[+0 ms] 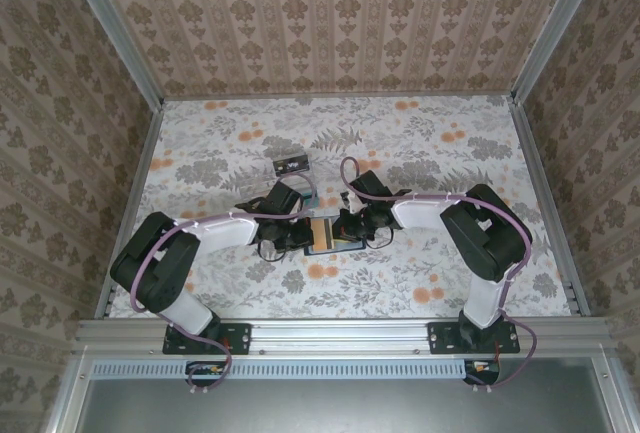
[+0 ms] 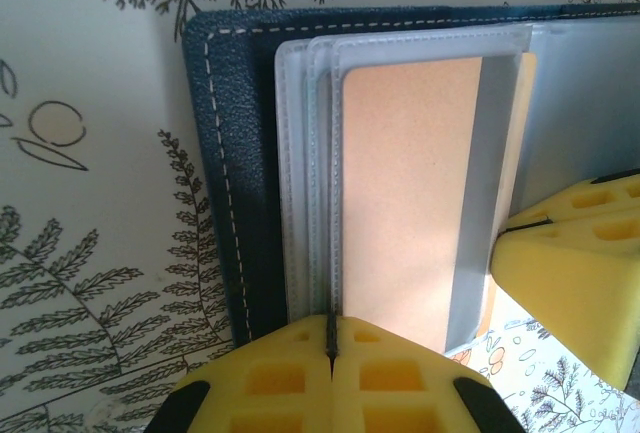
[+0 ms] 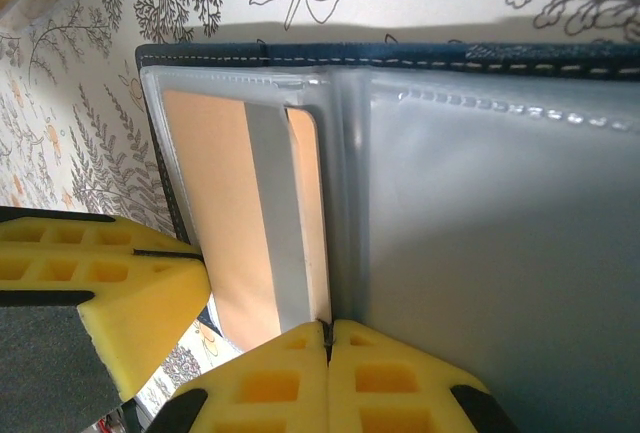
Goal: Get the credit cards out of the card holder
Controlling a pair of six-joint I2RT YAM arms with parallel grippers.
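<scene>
The dark navy-blue stitched folding card holder (image 1: 330, 236) lies open on the floral-patterned table (image 1: 450, 153), between the 2 arms. An orange-tan plastic credit card (image 2: 410, 193) sits in its clear sleeve. The left gripper (image 2: 330, 353) is pinched tight on the sleeve's edge. The right gripper (image 3: 327, 348) is closed beside the card, but I cannot tell what it grips.

My arms: left arm (image 1: 215, 231) and right arm (image 1: 425, 213), black joints, white links.
My cables (image 1: 344, 167): purple, looping along each arm.
My pads (image 2: 390, 383): yellow foam, square pockets.
</scene>
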